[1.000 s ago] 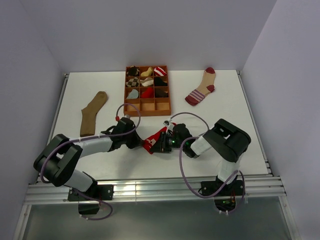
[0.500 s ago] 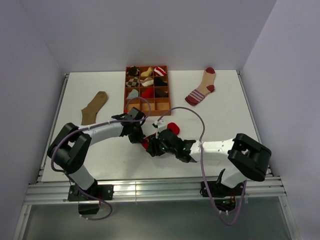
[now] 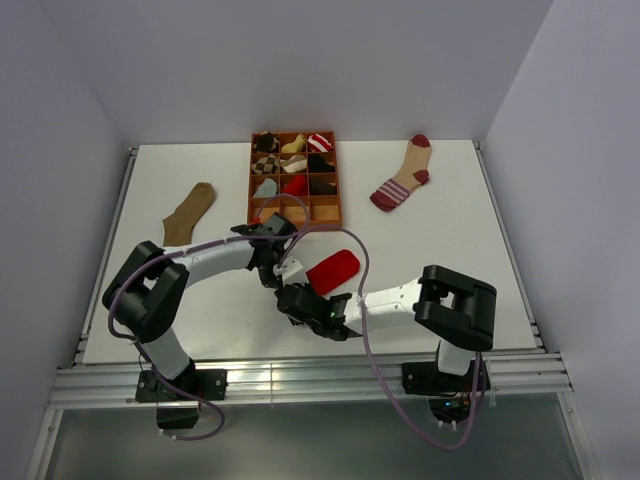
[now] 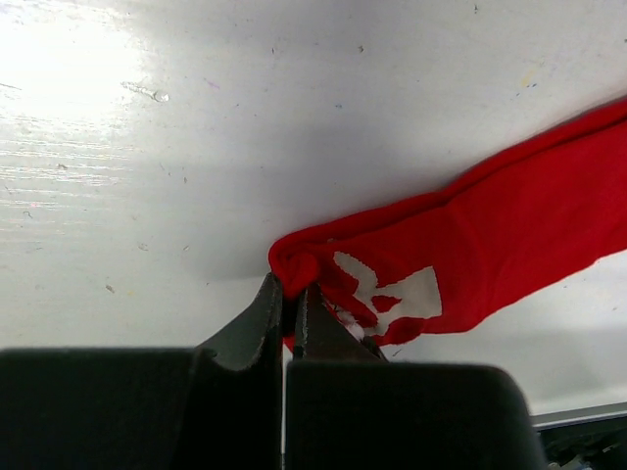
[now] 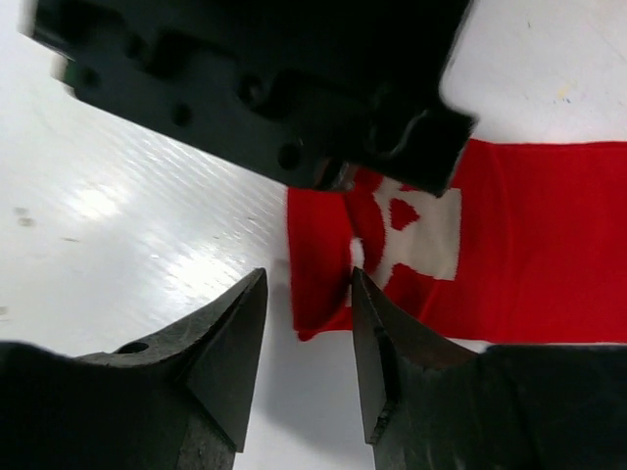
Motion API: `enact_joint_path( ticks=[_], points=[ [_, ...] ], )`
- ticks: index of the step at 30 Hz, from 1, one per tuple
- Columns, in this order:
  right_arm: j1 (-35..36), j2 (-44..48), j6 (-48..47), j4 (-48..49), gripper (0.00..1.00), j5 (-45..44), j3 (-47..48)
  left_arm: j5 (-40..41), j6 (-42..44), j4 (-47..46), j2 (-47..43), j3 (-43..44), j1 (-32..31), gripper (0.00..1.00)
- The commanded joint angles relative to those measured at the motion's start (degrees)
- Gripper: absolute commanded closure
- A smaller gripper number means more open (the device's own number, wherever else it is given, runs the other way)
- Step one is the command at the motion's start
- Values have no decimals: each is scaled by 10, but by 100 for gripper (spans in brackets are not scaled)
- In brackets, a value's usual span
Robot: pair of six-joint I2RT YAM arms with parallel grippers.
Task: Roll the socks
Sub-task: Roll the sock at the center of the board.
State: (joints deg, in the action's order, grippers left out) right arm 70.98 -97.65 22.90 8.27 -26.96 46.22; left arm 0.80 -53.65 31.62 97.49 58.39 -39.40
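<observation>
Red sock lies on the white surface near the middle, just in front of the wooden tray. It runs diagonally, plain red end up and to the right, white-patterned end down and to the left. Both hands meet at that patterned end.

Left hand – fingers pressed together, pinching the folded edge of the red sock right beside the white pattern. In my left wrist view the rest of the sock stretches away to the right, flat on the surface.

Right hand – fingers parted a moderate way, nothing clamped. The corner of the sock's patterned end sits in the gap between them, and the right-side finger overlaps the red fabric in that view. I can't tell if the tips actually touch the cloth. The left hand's black body is just beyond, right over the sock's edge, so the two hands are very close together.

Brown sock lies flat on the left side of the surface, well apart from both hands. Striped sock – beige with maroon toe, heel and stripes – lies flat at the far right, beside the tray, also well apart from both hands. The tray's upper compartments hold small bundles.
</observation>
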Motion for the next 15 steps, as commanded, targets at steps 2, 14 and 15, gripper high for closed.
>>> enact_joint_path(
  ticks=[2,14,15],
  points=[
    [16,-28,-6,-12,55,-74,35,9,7,40,16,16,-3,99],
    [23,0,86,32,100,-58,-60,-3,-53,20,-12,-7,-1,89],
    [21,3,94,40,100,-48,-72,-3,-62,13,-21,-14,3,85]
  ],
)
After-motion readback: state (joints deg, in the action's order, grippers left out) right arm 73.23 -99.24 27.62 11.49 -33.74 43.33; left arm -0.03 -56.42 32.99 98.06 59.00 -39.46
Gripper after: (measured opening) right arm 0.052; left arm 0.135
